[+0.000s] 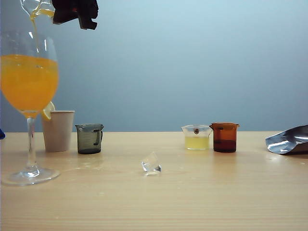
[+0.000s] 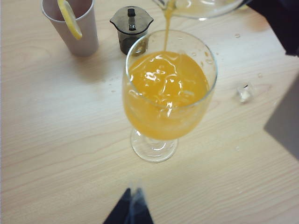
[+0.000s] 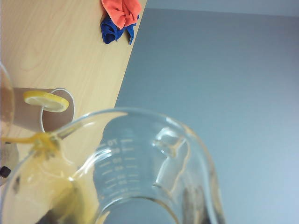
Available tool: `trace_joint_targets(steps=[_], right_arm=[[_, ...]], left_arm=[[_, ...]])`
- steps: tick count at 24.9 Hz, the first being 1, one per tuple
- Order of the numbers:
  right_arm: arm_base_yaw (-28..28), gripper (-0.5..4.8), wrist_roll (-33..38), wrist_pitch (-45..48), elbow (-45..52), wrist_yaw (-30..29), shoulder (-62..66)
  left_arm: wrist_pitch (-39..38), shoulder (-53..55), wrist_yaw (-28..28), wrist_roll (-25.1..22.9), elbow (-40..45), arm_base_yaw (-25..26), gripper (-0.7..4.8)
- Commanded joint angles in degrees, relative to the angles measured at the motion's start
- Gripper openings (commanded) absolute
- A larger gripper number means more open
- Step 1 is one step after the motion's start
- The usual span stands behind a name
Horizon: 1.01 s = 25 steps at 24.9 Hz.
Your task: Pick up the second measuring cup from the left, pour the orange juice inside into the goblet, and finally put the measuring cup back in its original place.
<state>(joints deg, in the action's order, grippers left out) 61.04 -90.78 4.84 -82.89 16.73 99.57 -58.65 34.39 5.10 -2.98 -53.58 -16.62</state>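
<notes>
R gripper [image 1: 77, 12] grips measuring cup [image 1: 37, 7], tipped over goblet [image 1: 29, 77] at table's [image 1: 192, 202] left; juice [image 2: 166, 88] streaming in. Hold lip centred, drain fully. L gripper [image 2: 128, 212]: empty.

Wood table [image 1: 202, 202] w/ goblet [image 1: 29, 96], cups, metal scoop [image 1: 288, 140].

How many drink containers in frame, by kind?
Measuring cups: 4, namely clear pouring cup, held by right gripper, smoky grey, pale yellow, amber
Wine glass: 1
Paper cup: 1
Total: 6
</notes>
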Motion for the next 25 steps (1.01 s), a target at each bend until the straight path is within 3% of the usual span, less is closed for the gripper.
trace_joint_targets(steps=[1, 12, 25], right_arm=[[0.2, 0.71, -1.2, 1.0, -0.3, 0.0, -0.6], [0.2, 0.70, -3.4, 1.0, -0.3, 0.1, -0.6], [-0.4, 0.29, 28.1, 0.9, -0.3, -0.9, -0.6]], left_arm=[[0.7, 0.0, 0.0, 0.0, -0.2, 0.0, -0.06], [0.7, 0.0, 0.1, 0.0, -0.2, 0.0, -0.06], [2.3, -0.1, 0.1, 0.0, -0.2, 0.0, -0.06]])
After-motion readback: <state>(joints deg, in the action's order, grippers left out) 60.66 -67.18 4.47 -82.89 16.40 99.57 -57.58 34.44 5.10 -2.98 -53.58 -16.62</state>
